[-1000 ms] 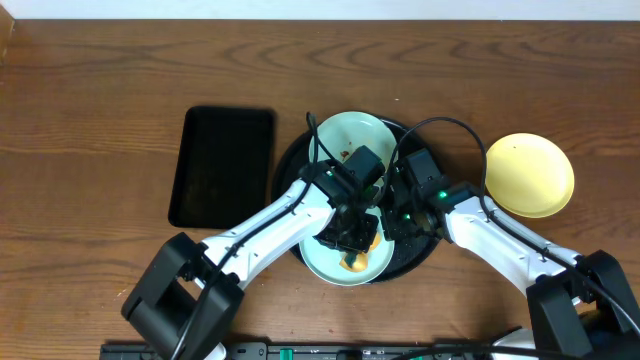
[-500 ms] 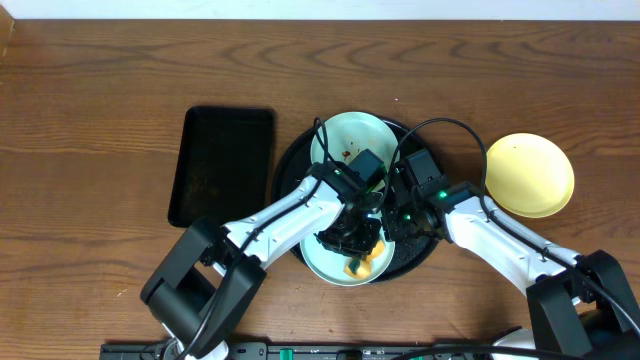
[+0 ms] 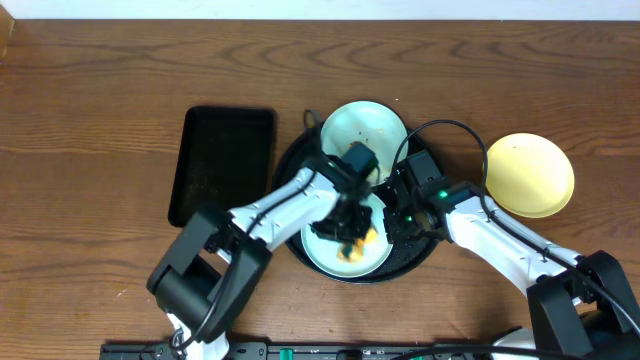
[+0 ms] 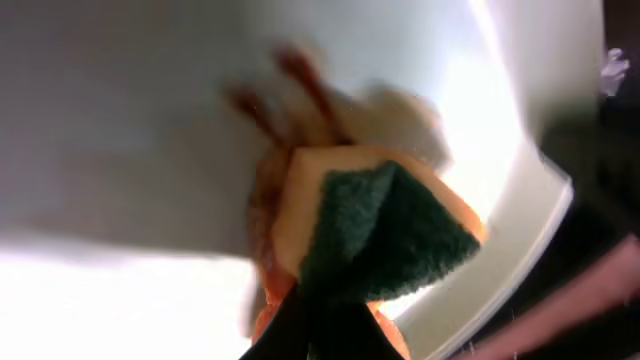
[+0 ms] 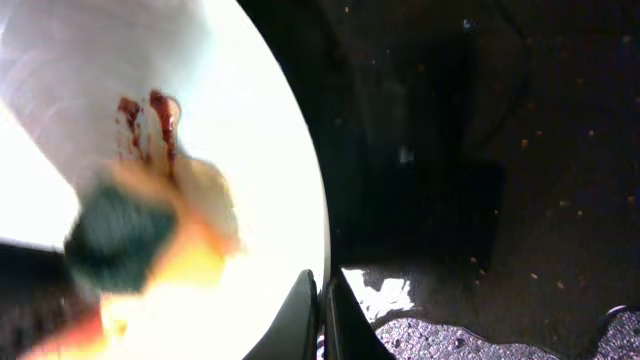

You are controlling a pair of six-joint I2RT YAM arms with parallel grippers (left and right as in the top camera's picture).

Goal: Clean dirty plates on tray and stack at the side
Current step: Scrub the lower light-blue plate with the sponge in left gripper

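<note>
Orange-and-green scouring sponge (image 4: pixel 370 230) being gripped in left fingers (image 4: pixel 310 338) and rubbed over brown smears on pale mint-blue round plate (image 3: pixel 320 262), lying in glossy black round tray (image 3: pixel 290 160); plate rim being pinched by right fingers (image 5: pixel 303 325), presumably for steadying.

Looked like a robotics lab bench, not a kitchen: bare wood-grain table (image 3: pixel 100 80) below a pale wall (image 3: pixel 300 8), white left arm (image 3: pixel 275 208) and right arm (image 3: pixel 500 240) based at the near edge, loose black cable (image 3: pixel 440 124), yellow plate (image 3: pixel 529 175) and round tray (image 3: pixel 288 160) staged as props.
</note>
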